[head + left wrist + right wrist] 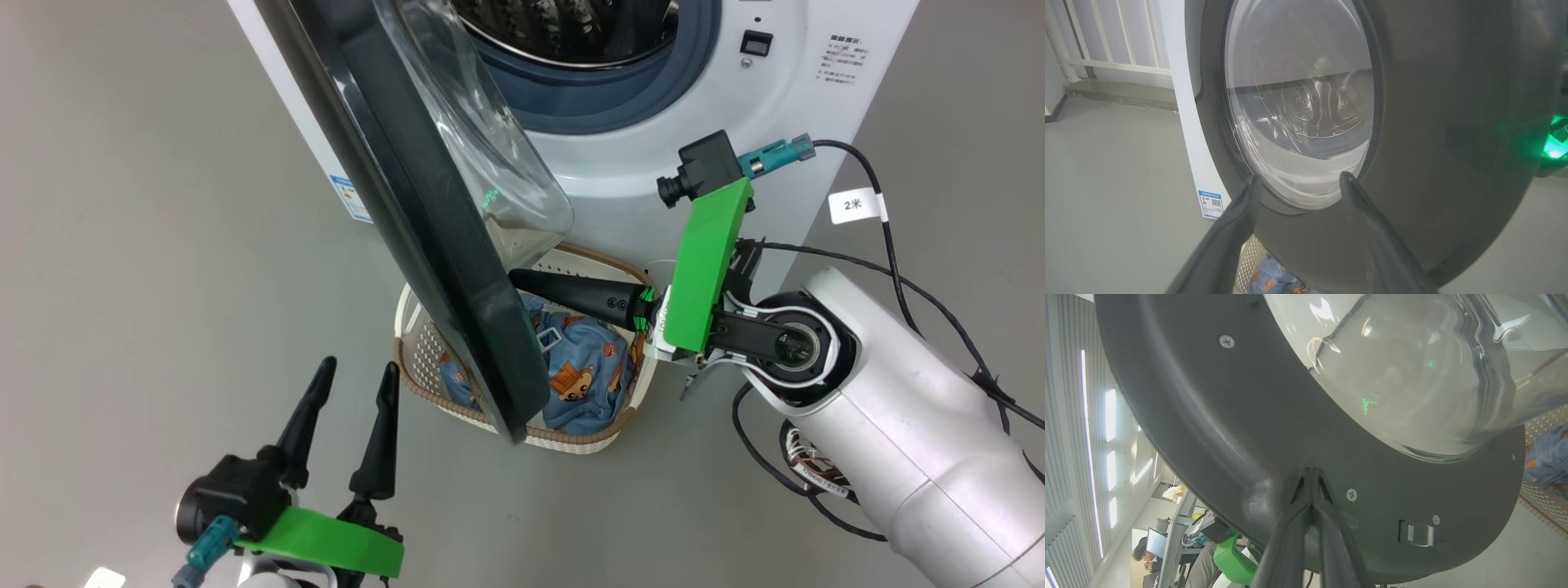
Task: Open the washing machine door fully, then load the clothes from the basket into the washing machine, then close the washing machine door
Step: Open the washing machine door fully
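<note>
Grey floor (122,245) is seen around the washing machine (620,180), whose door (441,269) is swung partly open above the basket (571,441) of clothes (580,376) at its foot, with the closed right pincer (1311,471) set against the door's inner rim and the empty left pincer (359,366) spread wide.

The door (433,245) barred my way to the basket (571,442)
It hung edge-on across the basket's middle; I saw open floor (147,245) to its left.

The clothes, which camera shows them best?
Head view: the clothes lie in the basket, partly behind the door. Left wrist view shows a scrap at its bottom edge, right wrist view a sliver at right.
</note>
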Available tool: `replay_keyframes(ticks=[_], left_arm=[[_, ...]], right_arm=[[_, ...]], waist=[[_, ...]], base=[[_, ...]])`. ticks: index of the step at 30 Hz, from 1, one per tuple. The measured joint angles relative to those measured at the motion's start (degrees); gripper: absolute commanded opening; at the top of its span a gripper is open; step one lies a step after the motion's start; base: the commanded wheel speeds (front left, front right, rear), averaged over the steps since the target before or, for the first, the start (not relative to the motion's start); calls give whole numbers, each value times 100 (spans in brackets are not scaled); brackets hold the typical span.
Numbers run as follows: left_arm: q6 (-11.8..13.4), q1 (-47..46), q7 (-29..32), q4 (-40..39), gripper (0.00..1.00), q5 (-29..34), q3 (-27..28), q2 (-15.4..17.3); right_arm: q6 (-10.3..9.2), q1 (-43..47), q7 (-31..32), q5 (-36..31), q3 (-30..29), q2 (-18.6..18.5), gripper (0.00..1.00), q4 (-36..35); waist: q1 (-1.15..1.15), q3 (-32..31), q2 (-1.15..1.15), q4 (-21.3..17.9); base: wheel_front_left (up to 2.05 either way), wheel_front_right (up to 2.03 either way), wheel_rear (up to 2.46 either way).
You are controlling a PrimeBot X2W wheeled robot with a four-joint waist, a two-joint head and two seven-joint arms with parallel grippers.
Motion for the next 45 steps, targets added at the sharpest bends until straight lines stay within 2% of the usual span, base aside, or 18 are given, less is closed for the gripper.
replay_keyframes(ticks=[5,6,8,9,10,11,25,36,42,45], left_arm=[[0,7,0,30,100,32,42,1],[0,7,0,48,100,34,46,1],[-1,6,0,113,100,47,58,0],[-1,5,0,152,100,51,76,1],[-2,4,0,191,100,52,94,1],[-11,3,0,222,100,73,118,1],[-19,1,0,375,100,200,483,105],[-19,326,0,386,100,212,731,205],[-19,397,0,383,100,253,801,208],[-19,456,0,383,100,254,813,208]], right_arm=[[0,82,-155,-111,-52,-16,0,-27],[0,116,-207,-137,-71,-31,3,-30],[0,180,-312,-179,-119,-60,29,-30],[0,208,-377,-194,-154,-79,51,-30],[0,241,-460,-208,-179,-104,89,-24],[0,261,-523,-226,-185,-134,100,-14],[0,846,-1616,-256,-499,-446,100,132],[0,1821,-3034,-248,-1117,-791,100,232],[0,2269,-3609,-315,-1176,-944,100,227],[1,2448,-3909,-603,-1066,-1040,100,263]], waist=[[0,-41,0,-84],[0,-50,0,-109],[0,-69,0,-166],[0,-78,0,-198],[0,-89,0,-234],[0,-99,0,-271],[0,-322,0,-881],[0,-662,0,-1286],[0,-758,0,-1422],[0,-775,0,-1469]], base=[[0,0,0],[0,0,0],[0,0,0],[0,0,0],[0,0,0],[0,0,0],[0,0,0],[0,0,0],[0,0,0],[0,0,0]])
